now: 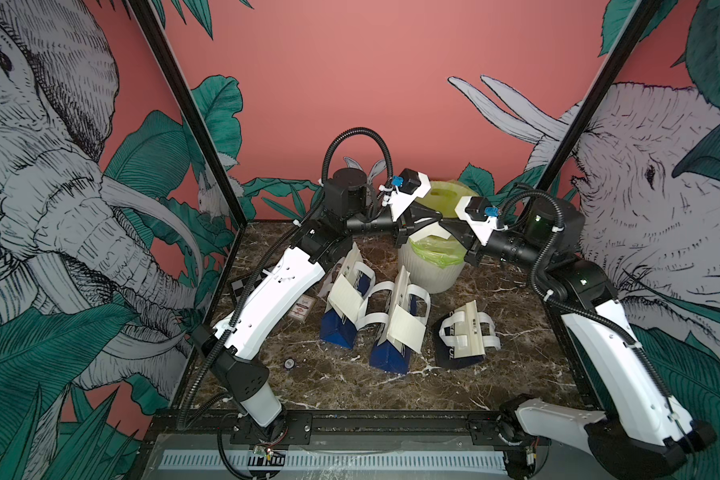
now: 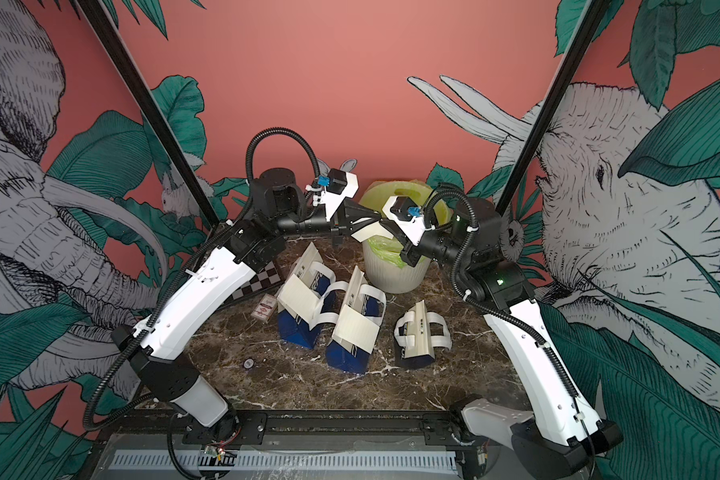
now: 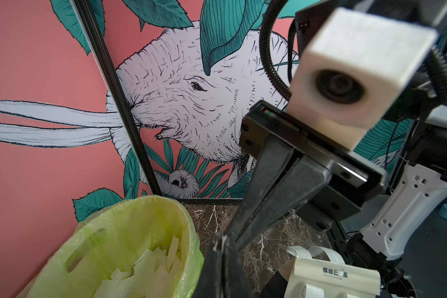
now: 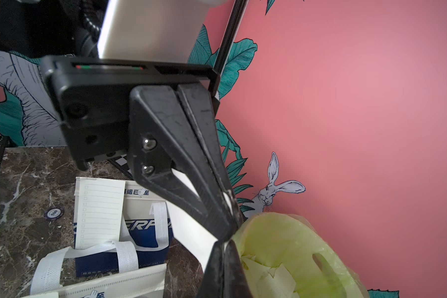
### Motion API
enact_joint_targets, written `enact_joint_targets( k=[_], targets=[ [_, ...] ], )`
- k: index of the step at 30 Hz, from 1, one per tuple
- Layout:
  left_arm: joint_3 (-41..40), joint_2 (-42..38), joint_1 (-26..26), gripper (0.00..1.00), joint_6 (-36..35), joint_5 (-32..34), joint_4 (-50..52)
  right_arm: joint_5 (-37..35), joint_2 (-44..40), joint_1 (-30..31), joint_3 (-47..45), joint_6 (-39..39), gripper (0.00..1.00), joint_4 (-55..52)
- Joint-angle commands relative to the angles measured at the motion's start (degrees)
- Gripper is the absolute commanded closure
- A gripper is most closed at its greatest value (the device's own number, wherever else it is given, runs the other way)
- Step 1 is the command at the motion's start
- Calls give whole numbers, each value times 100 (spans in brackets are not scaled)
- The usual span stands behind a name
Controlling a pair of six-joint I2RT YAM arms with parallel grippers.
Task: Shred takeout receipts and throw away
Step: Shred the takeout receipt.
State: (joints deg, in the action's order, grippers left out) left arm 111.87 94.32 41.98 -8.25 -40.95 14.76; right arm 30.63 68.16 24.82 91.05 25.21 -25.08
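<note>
Both arms reach in over the bin [image 1: 431, 274] at the back of the table [image 1: 350, 386]. Between them hangs the held receipt [image 4: 191, 232], a thin, smooth white slip. The left fingers [image 3: 209, 271] are pressed together on it, and the right fingers [image 4: 212, 273] pinch it right beside them, tips almost touching, just above the bin's rim. In both top views the wrists and their ribbed black cable loops hide much of the bin's mouth, and only a corner of the slip shows.

The bin is a white ribbed tub lined with a crinkly, see-through yellow-green liner [image 3: 114, 232]. A heap of pale torn paper scraps [image 3: 145, 265] lies inside.

Nearer the front are three blue-and-cream fabric bags with woven white strap handles. The second receipt [image 1: 344, 297] lies flat across the left bag [image 1: 337, 332]. The third receipt [image 1: 406, 328], ruled with faint grey lines, lies across the middle bag [image 1: 389, 359]. The right bag [image 1: 462, 347] sits apart from those two.

A small red-and-white card [image 1: 302, 309] lies just beside the left bag, and a round chip [image 1: 289, 364] sits nearer the front. A checkered board [image 1: 242, 286] is half hidden under the left forearm. The table is dark brown marble with white veins.
</note>
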Motion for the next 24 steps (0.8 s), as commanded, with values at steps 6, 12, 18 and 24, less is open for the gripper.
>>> enact_joint_targets(
  k=[6,12,18,24],
  targets=[
    [1587,759,8,100,1616,1193,722,-1022,-111,392,-166,840,100,368],
    [2605,1472,-373,100,2616,2015,1270,-1102,-541,629,-781,1410,100,818],
    [2739,1910,-515,100,3119,1917,698,-1307,-922,660,-1267,1160,100,1278],
    [2716,2289,-515,100,2875,1693,-17,-2525,-501,367,-1307,219,100,1519]
  ],
)
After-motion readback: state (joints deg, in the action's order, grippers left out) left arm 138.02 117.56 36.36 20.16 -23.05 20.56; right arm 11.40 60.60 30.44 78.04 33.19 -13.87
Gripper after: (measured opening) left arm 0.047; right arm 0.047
